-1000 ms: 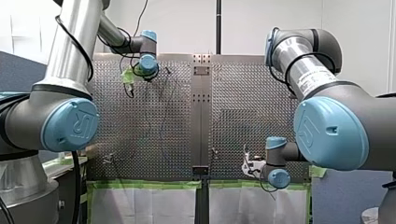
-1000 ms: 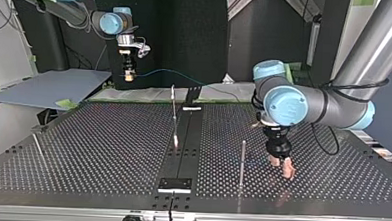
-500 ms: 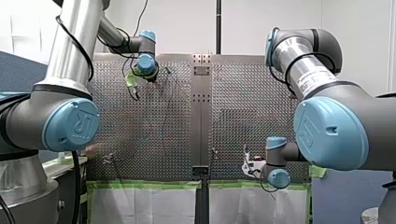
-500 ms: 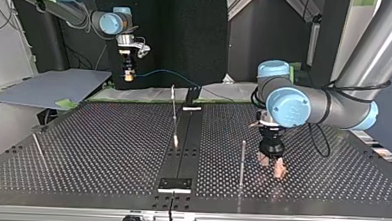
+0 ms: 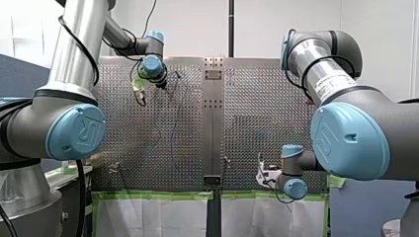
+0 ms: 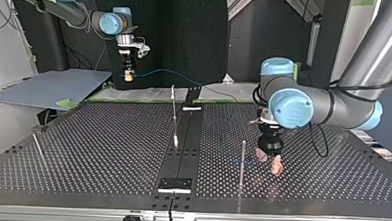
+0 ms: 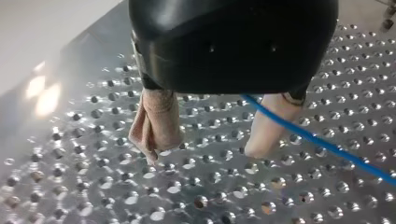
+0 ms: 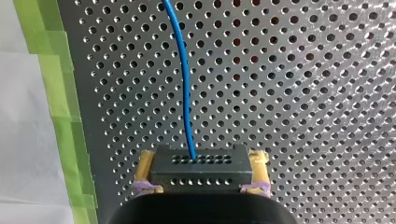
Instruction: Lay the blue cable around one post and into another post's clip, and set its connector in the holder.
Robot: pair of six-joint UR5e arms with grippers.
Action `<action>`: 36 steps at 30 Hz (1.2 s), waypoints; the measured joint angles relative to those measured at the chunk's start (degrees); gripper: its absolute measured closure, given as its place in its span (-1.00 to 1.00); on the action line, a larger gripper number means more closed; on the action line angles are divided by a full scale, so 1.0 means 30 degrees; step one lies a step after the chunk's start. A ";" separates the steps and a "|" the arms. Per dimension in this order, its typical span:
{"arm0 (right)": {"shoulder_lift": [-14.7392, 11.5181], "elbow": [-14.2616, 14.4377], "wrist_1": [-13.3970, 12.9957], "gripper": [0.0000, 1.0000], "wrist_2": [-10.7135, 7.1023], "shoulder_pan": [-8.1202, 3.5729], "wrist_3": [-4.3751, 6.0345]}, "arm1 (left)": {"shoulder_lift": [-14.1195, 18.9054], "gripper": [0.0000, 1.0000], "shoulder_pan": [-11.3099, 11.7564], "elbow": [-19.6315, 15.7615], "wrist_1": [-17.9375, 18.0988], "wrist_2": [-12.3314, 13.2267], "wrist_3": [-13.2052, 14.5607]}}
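R end effector [image 8: 201, 161] clenched on the black connector [image 8: 201, 173], yellow pads [image 8: 145, 165] either side, blue cable [image 8: 183, 84] running out of its face and away over the perforated table [image 8: 303, 93]. Top view: that arm's well above the table at far left, with the cable strung from it toward the middle, near a thin post [image 6: 174, 112]. L end effector [image 6: 268, 162] sits low over the table, just beside another upright post [image 6: 242, 162], released, gripping nothing. L wrist cam: beige pads [image 7: 156, 121] wide apart, cable crosses one finger, not pinched.
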 joint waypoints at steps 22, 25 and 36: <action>-0.0002 -0.0002 0.0003 1.00 -0.0002 -0.0024 0.0036 | 0.0691 -1.00 -0.0135 -0.0113 -0.1003 0.0796 -0.0173; 0.0004 -0.0001 -0.0013 1.00 -0.0003 -0.0033 0.0032 | 0.0912 -1.00 -0.0148 -0.0304 -0.1082 0.0903 -0.0213; 0.0008 -0.0001 0.0010 1.00 -0.0003 -0.0067 0.0021 | 0.1262 -1.00 -0.0191 -0.0974 -0.1093 0.0947 0.0028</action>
